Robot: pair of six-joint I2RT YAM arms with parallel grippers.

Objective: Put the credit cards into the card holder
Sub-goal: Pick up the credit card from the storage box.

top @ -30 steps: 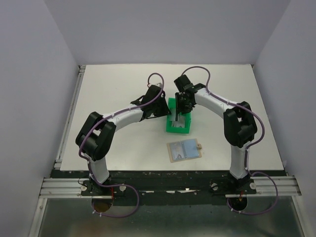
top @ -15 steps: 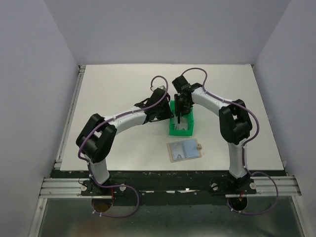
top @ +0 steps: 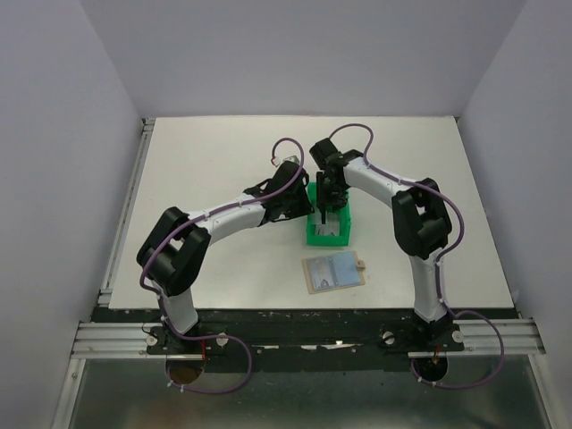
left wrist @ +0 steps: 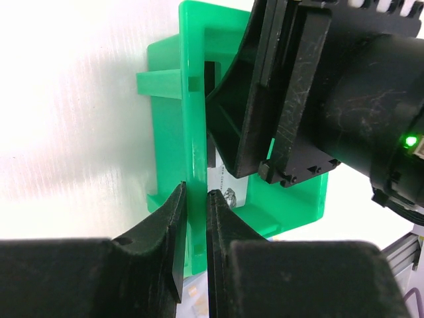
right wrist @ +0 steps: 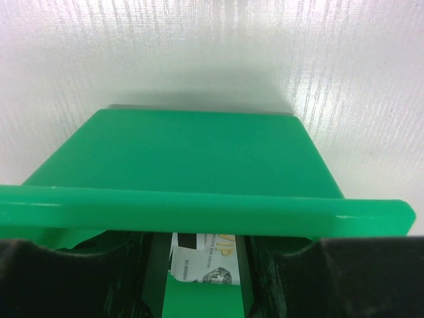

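Note:
The credit cards (right wrist: 205, 260) are silver-grey with print and a dark stripe, and they lie flat inside a small green bin (top: 326, 234). One card edge (left wrist: 228, 189) also shows in the left wrist view. My right gripper (right wrist: 202, 265) reaches down into the bin (right wrist: 199, 211), open, a finger on each side of the cards and clear of them. My left gripper (left wrist: 195, 192) is shut on the bin's left wall (left wrist: 192, 99). The card holder (top: 333, 271) lies open on the table in front of the bin, tan with pale blue inside.
White table with white walls on the left, back and right. A metal rail (top: 125, 206) runs along the table's left edge. Both arms (top: 223, 214) converge on the bin at mid-table. The right arm's wrist (left wrist: 344, 99) crowds the space over the bin.
The left gripper has closed a little more on the bin's wall. The right gripper has shifted slightly left over the bin, and its jaws have widened. The bin now sits straighter.

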